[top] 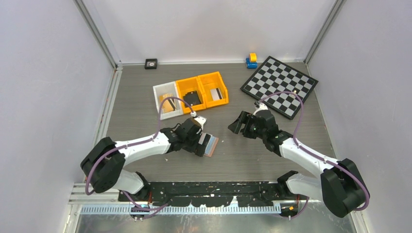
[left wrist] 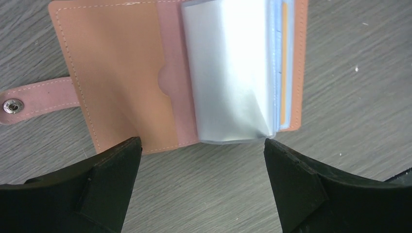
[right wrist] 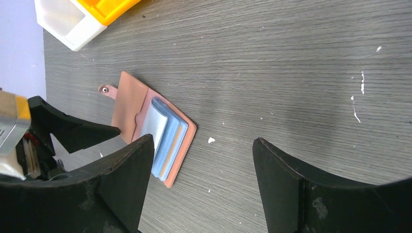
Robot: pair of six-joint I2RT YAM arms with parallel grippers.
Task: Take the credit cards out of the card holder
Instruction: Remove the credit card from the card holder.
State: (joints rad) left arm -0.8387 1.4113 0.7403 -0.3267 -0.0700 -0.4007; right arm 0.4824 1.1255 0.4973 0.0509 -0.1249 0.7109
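The card holder lies open and flat on the grey table, a tan-pink wallet with a snap tab. Its clear pockets fan up from the right half. An orange card edge shows among the blue-tinted sleeves. My left gripper is open and empty, its jaws just short of the wallet's near edge. It sits at the wallet's left side in the top view. My right gripper is open and empty, above the table to the right of the wallet, apart from it.
A white bin and two orange bins stand behind the wallet. The right one holds a pale card with a dark stripe; the middle one holds a black item. A chessboard lies at the back right, a small toy behind it.
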